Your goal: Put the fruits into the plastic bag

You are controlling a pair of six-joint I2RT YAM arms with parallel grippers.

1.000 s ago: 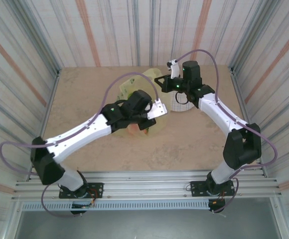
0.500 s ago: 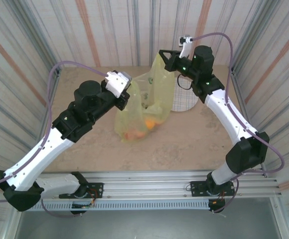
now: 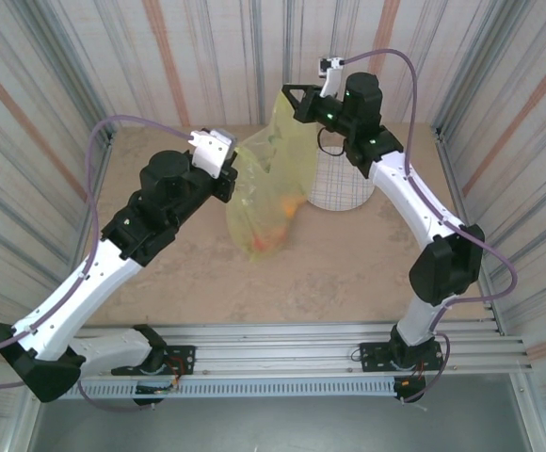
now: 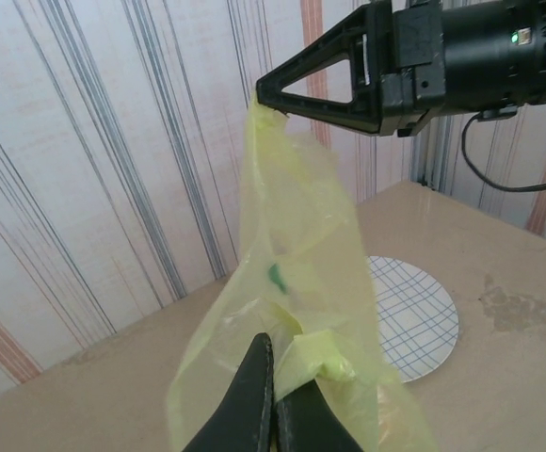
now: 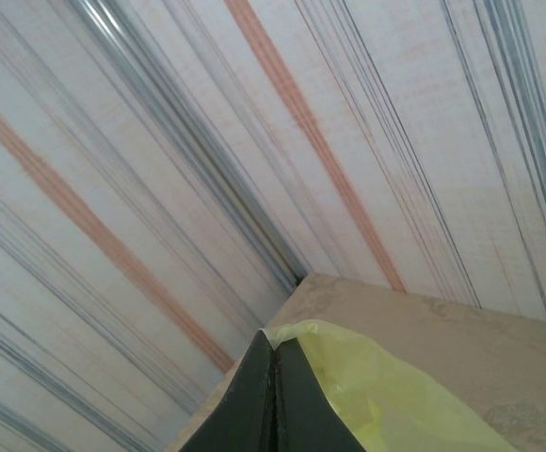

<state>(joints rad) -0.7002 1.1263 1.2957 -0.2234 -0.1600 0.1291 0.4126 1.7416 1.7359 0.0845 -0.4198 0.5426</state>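
Holding the loaded plastic bag [image 3: 278, 174] aloft seems your current step: your left gripper [image 3: 236, 170] and right gripper [image 3: 287, 95] each pinch its rim, the fruits [image 3: 278, 229] hang inside over the counter [image 3: 348, 273], so next lower it gently

Worktop [image 3: 348, 273]: beige, mottled stone look. Walls [image 3: 216, 56]: white panels, grey and orange-pink stripes, three sides. Metal rail [image 3: 282, 339]: near edge.

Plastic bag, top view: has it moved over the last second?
Yes. The plastic bag was lifted upward from beside the plate; it now hangs from the left gripper and right gripper, both shut.
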